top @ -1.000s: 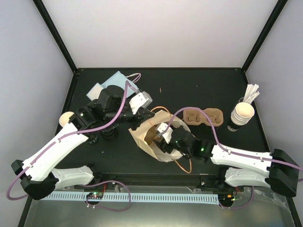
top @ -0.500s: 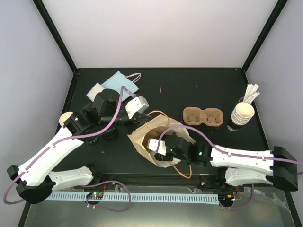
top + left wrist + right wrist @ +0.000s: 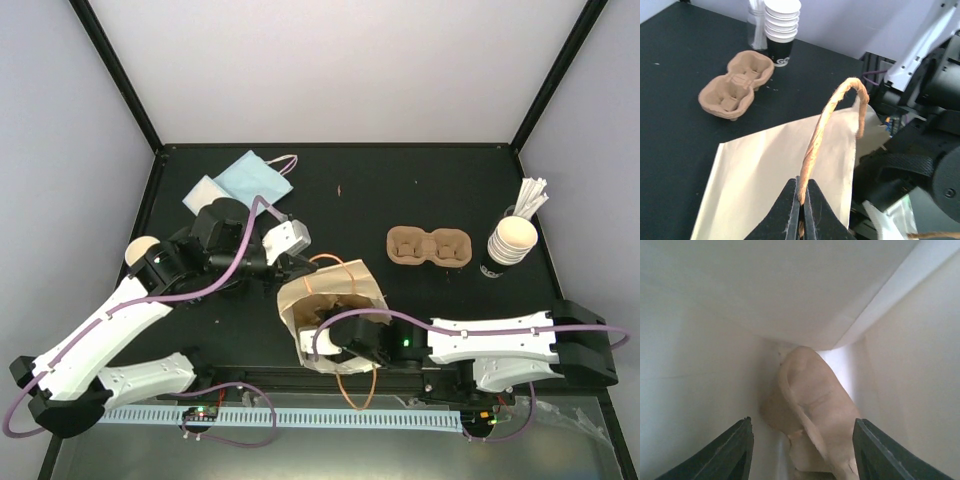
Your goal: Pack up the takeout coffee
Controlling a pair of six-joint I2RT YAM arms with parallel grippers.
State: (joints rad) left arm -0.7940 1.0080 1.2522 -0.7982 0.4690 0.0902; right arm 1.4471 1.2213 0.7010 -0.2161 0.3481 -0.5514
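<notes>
— Black table [image 3: 420, 190], pale walls on three sides, both arms bent in towards the middle. What has the left one got?

— The left gripper [image 3: 801, 200] has its fingers pressed together on the twine handle [image 3: 825, 120] of the paper bag [image 3: 770, 170]. The handle arches up from the pinch and over to the bag's top edge.

— And the bag itself?

— It lies near the front edge, between the two arms, its mouth turned towards the right one. The right gripper [image 3: 802, 422] is inside it. From its own camera you see only pale paper walls, the two dark fingers spread apart, and a crumpled beige lump lying between them at the far end. Neither finger touches the lump. I cannot tell what it is.

— So where is the coffee?

— The cup [image 3: 138, 250] stands on the table at the far left, well away from the bag. Only part of its round cream top shows, since the left arm [image 3: 110, 320] crosses in front of it. No finger is on it.

— What else is out?

— A brown pulp carrier [image 3: 428, 246], both pockets bare, sits right of the bag, a little further back. Beyond that, near the right edge, is a stack [image 3: 510, 240] of cups with white sticks poking up behind it. Some napkins [image 3: 240, 180], one blue and one white, lie at the back left.
</notes>
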